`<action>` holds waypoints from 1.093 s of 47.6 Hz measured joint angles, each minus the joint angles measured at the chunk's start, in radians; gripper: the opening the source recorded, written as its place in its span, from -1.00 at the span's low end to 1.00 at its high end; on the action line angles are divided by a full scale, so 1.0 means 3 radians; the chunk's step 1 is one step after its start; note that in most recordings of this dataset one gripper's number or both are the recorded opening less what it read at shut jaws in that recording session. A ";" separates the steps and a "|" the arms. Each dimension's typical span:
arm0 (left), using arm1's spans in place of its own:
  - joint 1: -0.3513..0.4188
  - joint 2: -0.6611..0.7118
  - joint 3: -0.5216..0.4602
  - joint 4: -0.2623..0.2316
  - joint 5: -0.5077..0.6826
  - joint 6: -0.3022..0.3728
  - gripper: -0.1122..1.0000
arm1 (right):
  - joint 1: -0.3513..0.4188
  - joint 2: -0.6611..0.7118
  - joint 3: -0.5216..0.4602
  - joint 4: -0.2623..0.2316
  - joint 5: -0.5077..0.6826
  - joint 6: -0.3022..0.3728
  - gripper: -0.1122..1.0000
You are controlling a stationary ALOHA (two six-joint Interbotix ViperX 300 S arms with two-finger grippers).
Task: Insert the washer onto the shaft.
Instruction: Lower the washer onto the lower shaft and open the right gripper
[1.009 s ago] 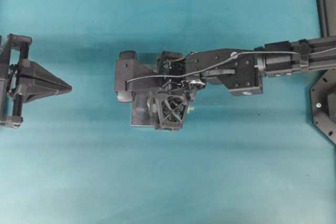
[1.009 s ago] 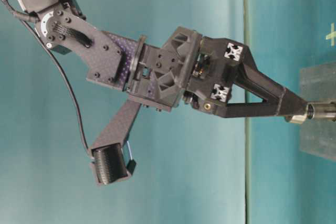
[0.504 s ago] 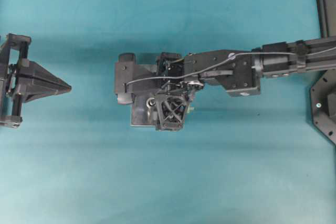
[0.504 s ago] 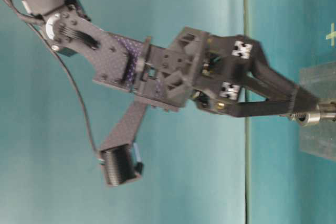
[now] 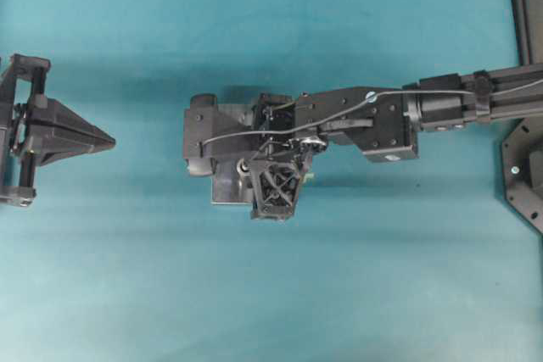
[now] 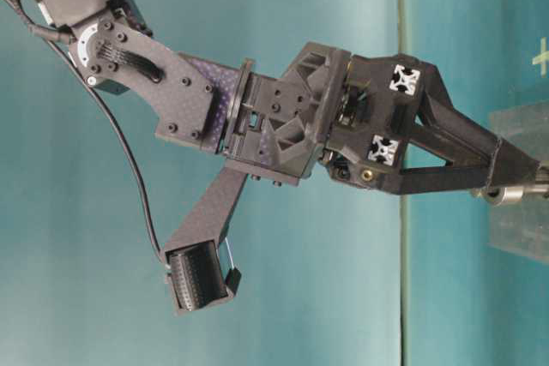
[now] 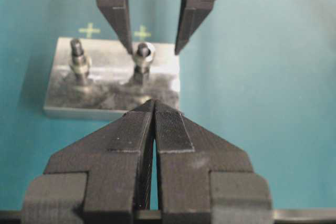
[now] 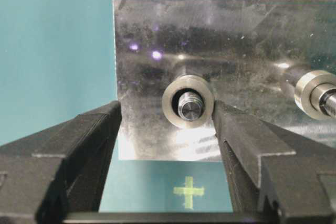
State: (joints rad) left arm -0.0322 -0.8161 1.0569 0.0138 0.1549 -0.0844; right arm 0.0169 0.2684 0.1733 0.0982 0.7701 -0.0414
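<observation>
1. The silver metal ring washer (image 8: 188, 102) sits around the short threaded steel shaft (image 8: 189, 109), seemingly up around its tip.
2. The shaft stands upright on the shiny rectangular metal plate (image 8: 236, 40).

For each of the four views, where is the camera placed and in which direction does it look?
Overhead: above, looking down at the table and both arms.
Table-level: beside the table, sideways on the right gripper over the washer.
Left wrist: behind the shut left gripper, toward the metal plate.
Right wrist: down between open fingers at washer and shaft.
Shared: the plate.
</observation>
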 measured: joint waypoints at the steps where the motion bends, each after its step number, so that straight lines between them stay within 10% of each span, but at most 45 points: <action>1: 0.0000 0.0000 0.0000 0.0000 0.0000 0.0000 -0.80 | 0.0000 0.0000 0.0000 0.0000 0.0005 0.0000 0.48; 34: -0.0010 -0.0020 0.0010 0.0000 -0.0005 -0.0005 -0.80 | -0.0159 0.0245 -0.0261 -0.0235 0.0230 0.0015 0.39; 52: -0.0010 -0.0026 0.0015 0.0000 -0.0005 -0.0005 -0.80 | 0.0082 0.0210 -0.0240 -0.0087 0.0409 0.0015 0.39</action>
State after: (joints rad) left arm -0.0353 -0.8237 1.0615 0.0138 0.1534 -0.0859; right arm 0.0414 0.3313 0.1012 0.0721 0.8928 -0.0368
